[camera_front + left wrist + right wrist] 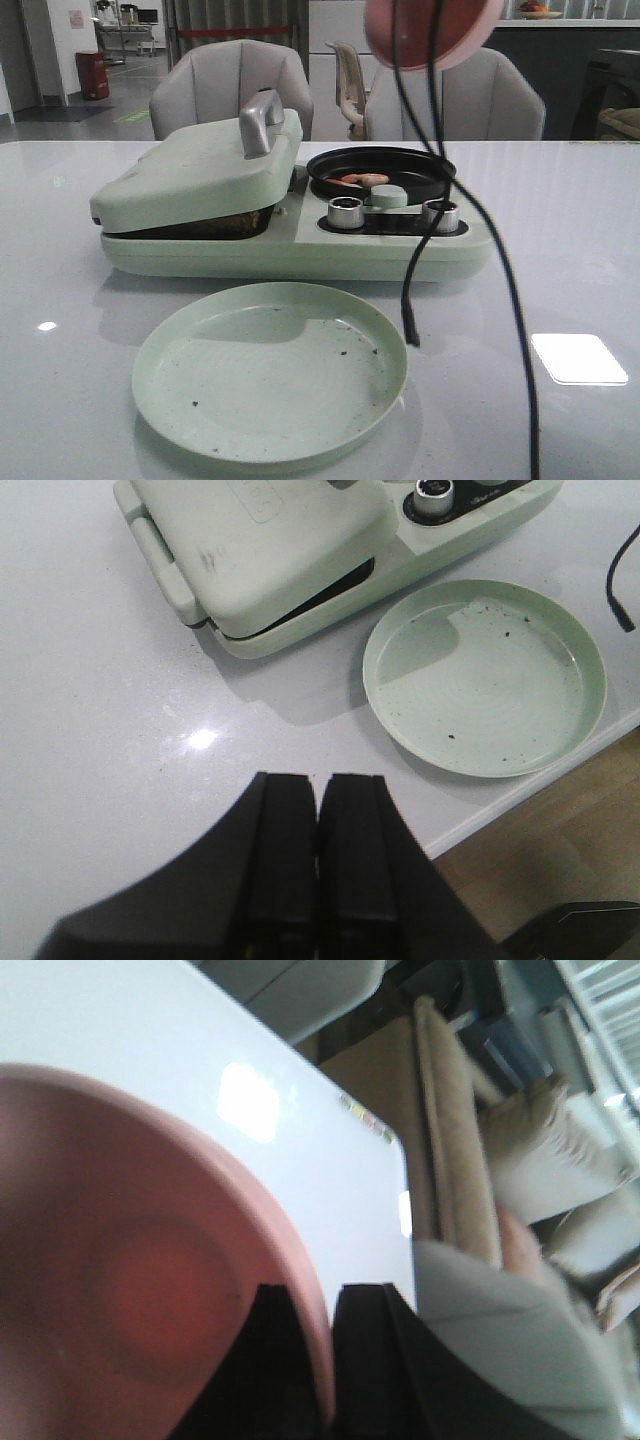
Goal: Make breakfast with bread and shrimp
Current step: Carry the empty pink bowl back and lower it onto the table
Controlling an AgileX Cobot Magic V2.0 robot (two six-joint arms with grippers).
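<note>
- Since it sits nearest the robot's edge of the tabletop [590, 250], the pale green plate [270, 372] reads as the serving spot: nothing on it but dark crumbs, w/ a bare, direct path from the cooker just behind.
- Left hand [318, 875] hovers over bare tabletop off to the plate's side, fingers pressed together w/ nothing between them; prob. parked clear so the other arm can work.
- Black cables [420, 200] dangle in front of the cooker, one tip hanging just above the plate's far-right rim; they belong to the raised right arm.
- Green breakfast maker [290, 215] sits behind the plate. Its lid [200, 165] rests tilted, not fully shut, held up by something dark & toasted-looking in the gap; likely the bread [225, 222], but can't say for sure.
- Round black pan [380, 172] at the maker's right rear holds the shrimp [363, 180], pinkish curl lying in the pan; two knobs [346, 211] sit in front of it.
- Farthest & highest: right hand [332, 1360] clenched on the rim of the pink bowl [432, 30], bowl tipped steeply above the pan, looks like a pouring pose. No contents visible in the bowl.
</note>
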